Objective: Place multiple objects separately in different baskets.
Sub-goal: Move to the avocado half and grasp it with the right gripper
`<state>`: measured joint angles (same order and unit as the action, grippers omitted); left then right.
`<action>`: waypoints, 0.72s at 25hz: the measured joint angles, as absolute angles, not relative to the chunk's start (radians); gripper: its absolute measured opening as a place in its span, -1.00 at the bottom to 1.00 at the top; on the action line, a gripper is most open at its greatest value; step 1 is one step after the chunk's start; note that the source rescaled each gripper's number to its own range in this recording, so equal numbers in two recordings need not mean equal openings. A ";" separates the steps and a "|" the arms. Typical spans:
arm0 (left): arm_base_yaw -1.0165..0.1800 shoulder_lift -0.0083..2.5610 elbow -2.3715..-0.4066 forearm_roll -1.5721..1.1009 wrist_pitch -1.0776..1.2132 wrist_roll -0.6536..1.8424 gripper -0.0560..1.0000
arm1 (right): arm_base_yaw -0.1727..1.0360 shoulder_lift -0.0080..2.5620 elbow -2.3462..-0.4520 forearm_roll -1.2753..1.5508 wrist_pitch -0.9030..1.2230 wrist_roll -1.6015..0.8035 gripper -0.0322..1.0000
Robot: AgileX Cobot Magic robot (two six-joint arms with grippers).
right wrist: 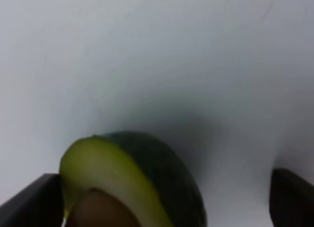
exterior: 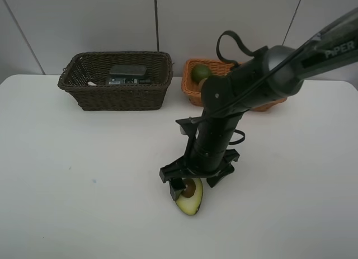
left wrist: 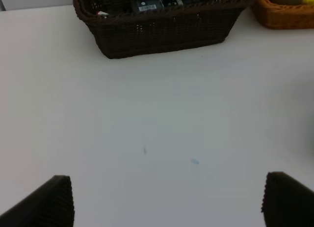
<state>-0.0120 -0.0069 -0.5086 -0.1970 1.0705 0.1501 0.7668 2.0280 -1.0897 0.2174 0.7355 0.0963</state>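
The right arm [exterior: 240, 91] is black and round, with a shiny grey tube part. White letters on it read "PIPER". A black cable [exterior: 232, 43] loops over the top. Its gripper [exterior: 189, 187] is black with flat, dark fingers [right wrist: 34, 200].

orange basket [exterior: 196, 89] half hidden by arm, avocado [right wrist: 132, 183] cropped, blurred

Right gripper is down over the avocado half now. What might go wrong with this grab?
The right gripper is open, and in the right wrist view the halved avocado sits hard against one finger, far from the other. Closing may push or tip it rather than clamp it. Its curved skin could also slip out.
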 joint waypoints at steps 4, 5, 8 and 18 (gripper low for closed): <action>-0.012 -0.007 -0.509 -0.197 1.071 0.150 1.00 | 0.767 2.030 -1.090 0.222 0.735 0.078 0.79; -0.012 -0.007 -0.509 -0.197 1.071 0.150 1.00 | 0.767 2.030 -1.090 0.224 0.735 0.076 0.64; -0.012 -0.007 -0.509 -0.197 1.071 0.150 1.00 | 0.767 2.037 -1.090 0.233 0.738 0.076 0.03; -0.012 -0.007 -0.509 -0.197 1.071 0.150 1.00 | 0.767 1.988 -1.100 0.234 0.828 0.059 -0.08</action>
<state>-0.0120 -0.0069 -0.5086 -0.1970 1.0705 0.1501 0.7668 1.9884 -1.1003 0.2343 0.8279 0.0594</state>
